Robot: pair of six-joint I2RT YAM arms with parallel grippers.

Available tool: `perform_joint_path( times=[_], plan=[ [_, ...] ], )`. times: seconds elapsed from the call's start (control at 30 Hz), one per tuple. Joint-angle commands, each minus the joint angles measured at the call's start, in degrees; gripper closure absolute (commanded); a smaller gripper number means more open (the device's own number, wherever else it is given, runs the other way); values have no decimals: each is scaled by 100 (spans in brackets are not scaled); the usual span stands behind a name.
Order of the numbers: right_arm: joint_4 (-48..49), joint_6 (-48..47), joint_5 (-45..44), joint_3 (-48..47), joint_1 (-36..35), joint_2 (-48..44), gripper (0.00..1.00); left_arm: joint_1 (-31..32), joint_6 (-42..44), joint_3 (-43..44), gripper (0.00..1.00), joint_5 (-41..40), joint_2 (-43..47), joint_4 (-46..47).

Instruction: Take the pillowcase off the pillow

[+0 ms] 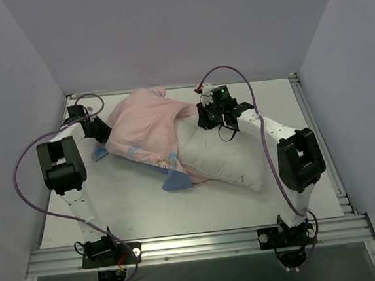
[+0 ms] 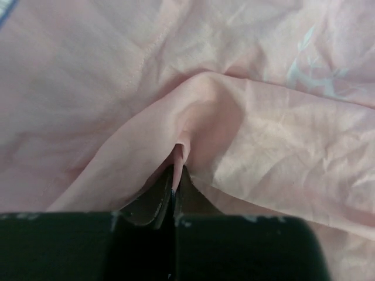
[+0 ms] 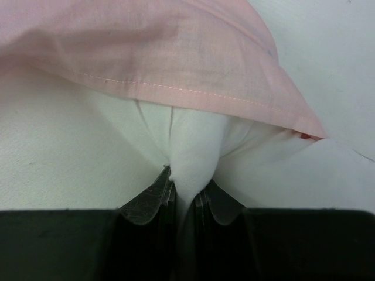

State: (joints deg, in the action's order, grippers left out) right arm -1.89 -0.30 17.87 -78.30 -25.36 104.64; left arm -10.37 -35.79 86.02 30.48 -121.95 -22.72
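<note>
Left hand [image 2: 176, 178] pinches pillowcase [image 2: 263, 134]; right hand [image 3: 187, 182] pinches pillow [image 3: 190, 140] (beneath hem).

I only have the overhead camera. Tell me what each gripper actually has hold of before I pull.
Observer: The left gripper is shut on a raised fold of the thin, floppy fabric pillowcase, with its pale pink side showing.
Operator: Now the right one.
Observer: The right gripper pinches a tuck of the plump plain white pillow alone. No pink cloth is between its fingers.
Operator: Say where the case's edge sits there.
Observer: Its stitched hem lies just beyond the fingertips, draped over the pillow and outside the grip.
</note>
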Motion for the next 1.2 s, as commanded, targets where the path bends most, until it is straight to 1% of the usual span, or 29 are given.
perform_joint_path(
  times=[0.0, 0.03, 0.07, 0.1, 0.17, 0.27, 0.3, 0.43, 0.47, 0.53, 0.57, 0.6, 0.63, 0.67, 0.7, 0.73, 0.8, 0.83, 0.9, 0.93, 1.07, 1.17],
  plan=[
    [-1348, 38, -678, 201, 233, -22, 100, -175, 324, -111, 98, -391, 539, 654],
    [-1410, 230, -827, 236, 303, -127, 100, -219, 440, -216, 98, -655, 706, 751],
    [-1463, 214, -959, 263, 400, -354, 100, -324, 572, -252, 98, -953, 977, 908],
    [-1602, 188, -1230, 298, 427, -452, 100, -386, 739, -226, 98, -1061, 1085, 910],
    [-1814, 92, -1504, 272, 436, -681, 100, -527, 819, 1, 98, -1158, 1339, 726],
    [-2148, 91, -2031, 210, 453, -822, 100, -755, 942, 239, 98, -1149, 1708, 777],
    [-2253, 91, -2129, 210, 453, -849, 100, -808, 1099, 310, 98, -1210, 1805, 752],
    [-2404, 91, -2331, 105, 471, -1129, 100, -826, 1530, 696, 98, -1640, 2315, 532],
    [-2430, 91, -2384, -8, 480, -1269, 100, -835, 1618, 775, 98, -1720, 2560, 445],
    [-2640, 91, -2542, -167, 524, -1358, 100, -861, 1847, 1170, 98, -1809, 2790, 348],
    [-2737, -13, -2725, -246, 593, -1385, 100, -922, 1909, 1363, 98, -1835, 2973, 156],
    [-2964, -119, -2814, -351, 646, -1376, 100, -975, 1953, 1878, 98, -1800, 3028, 23],
    [-3071, -137, -2867, -361, 708, -1376, 100, -1036, 1953, 2205, 98, -1730, 3054, -143],
    [-3141, -146, -2937, -344, 769, -1367, 100, -1194, 1944, 2539, 98, -1547, 3072, -493],
    [-3194, -146, -3208, -204, 770, -1376, 100, -1256, 1927, 2891, 98, -1510, 3063, -636],
    [-3238, -103, -3315, -151, 779, -1385, 100, -1309, 1962, 3590, 98, -1501, 3037, -785],
    [-3300, -50, -3570, -28, 849, -1385, 100, -1494, 2006, 4358, 98, -1413, 2862, -1146],
    [-3309, -41, -3632, 8, 884, -1368, 100, -1555, 2041, 5206, 98, -1431, 2765, -1277],
    [-3344, -41, -3807, 34, 963, -1315, 100, -1661, 2137, 6019, 98, -1632, 2502, -1568],
    [-3370, -32, -3904, 34, 981, -1271, 100, -1722, 2129, 6615, 98, -1650, 2422, -1604],
    [-3406, -23, -4247, 87, 1235, -1166, 100, -2117, 1954, 7384, 98, -1668, 2185, -1622],
    [-3327, -41, -4353, 52, 1525, -1026, 100, -2337, 1909, 7368, 98, -1668, 2237, -1657]
  ],
)
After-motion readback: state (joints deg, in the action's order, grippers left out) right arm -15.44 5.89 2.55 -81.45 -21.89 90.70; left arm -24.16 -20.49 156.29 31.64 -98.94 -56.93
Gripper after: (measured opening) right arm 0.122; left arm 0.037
